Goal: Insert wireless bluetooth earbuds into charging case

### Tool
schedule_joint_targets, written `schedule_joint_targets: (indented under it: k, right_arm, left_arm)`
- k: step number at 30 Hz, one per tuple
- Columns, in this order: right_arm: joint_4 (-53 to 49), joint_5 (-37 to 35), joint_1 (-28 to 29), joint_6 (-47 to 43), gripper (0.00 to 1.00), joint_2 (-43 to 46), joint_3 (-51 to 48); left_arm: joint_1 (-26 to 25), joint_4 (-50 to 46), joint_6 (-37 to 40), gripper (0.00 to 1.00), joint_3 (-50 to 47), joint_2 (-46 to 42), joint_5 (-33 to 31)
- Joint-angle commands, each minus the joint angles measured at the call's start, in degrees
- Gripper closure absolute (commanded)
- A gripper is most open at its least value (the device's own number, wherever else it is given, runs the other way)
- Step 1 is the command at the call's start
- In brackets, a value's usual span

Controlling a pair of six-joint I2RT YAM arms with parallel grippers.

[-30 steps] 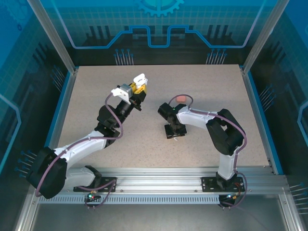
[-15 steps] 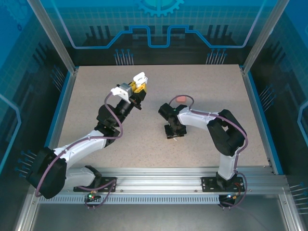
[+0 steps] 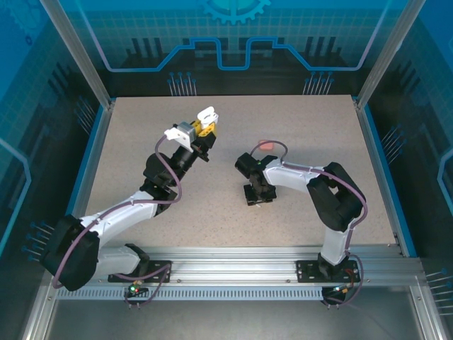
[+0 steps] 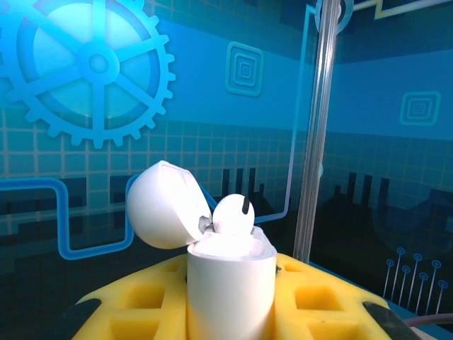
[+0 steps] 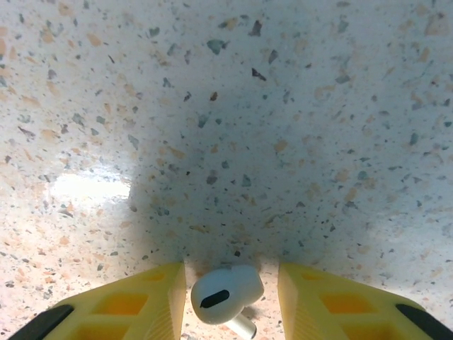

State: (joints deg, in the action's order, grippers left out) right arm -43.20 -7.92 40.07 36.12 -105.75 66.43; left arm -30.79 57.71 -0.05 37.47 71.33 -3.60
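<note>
Top view: left gripper is raised over the far-left part of the table, clamped on the white case, lid flipped open and mouth tilted up. My read is it's acting as a fixture, so the other arm gets a steady, open target. Right gripper is down at the tabletop near the middle, pointing straight down, i.e. a pick posture. Small pink item lies on the table just beyond the right arm, partly behind its cable; too small to tell what it is. Left wrist: yellow fingers closed on the case body low down, which leaves the lid and the mouth free. One seated earbud is already in, head poking above the rim; the slot beside it looks vacant, can't confirm from this angle. Right wrist: fingers apart, straddling the loose earbud, which lies on its side on the table, stem toward the camera. Thin gap visible on both sides, so nothing gripped yet. Centred well enough that closing should catch the head; it's small and rounded, so it could squirt out if the squeeze lands off-centre.
</note>
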Motion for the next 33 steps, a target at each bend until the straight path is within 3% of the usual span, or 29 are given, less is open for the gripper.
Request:
schedule_joint_targets:
  k: [1,9,19,33]
  right_arm:
    - [-2.3,-0.1,-0.6,-0.4,0.60,-0.2,-1.0]
    - [-1.5,0.1,-0.9,-0.7,0.61,-1.6,-0.1]
    - [-1.5,0.4,-1.0,-1.2,0.71,-2.3,0.9]
    - [-0.9,-2.0,-1.1,1.6,0.72,8.8,-0.3]
  left_arm:
    - [0.4,2.8,-0.5,1.00,2.2,0.8,1.0]
    - [0.3,2.8,-0.5,1.00,2.3,1.0,1.0]
    - [0.3,3.0,-0.5,1.00,2.2,1.0,1.0]
    - [0.3,2.4,-0.8,1.00,2.5,0.9,1.2]
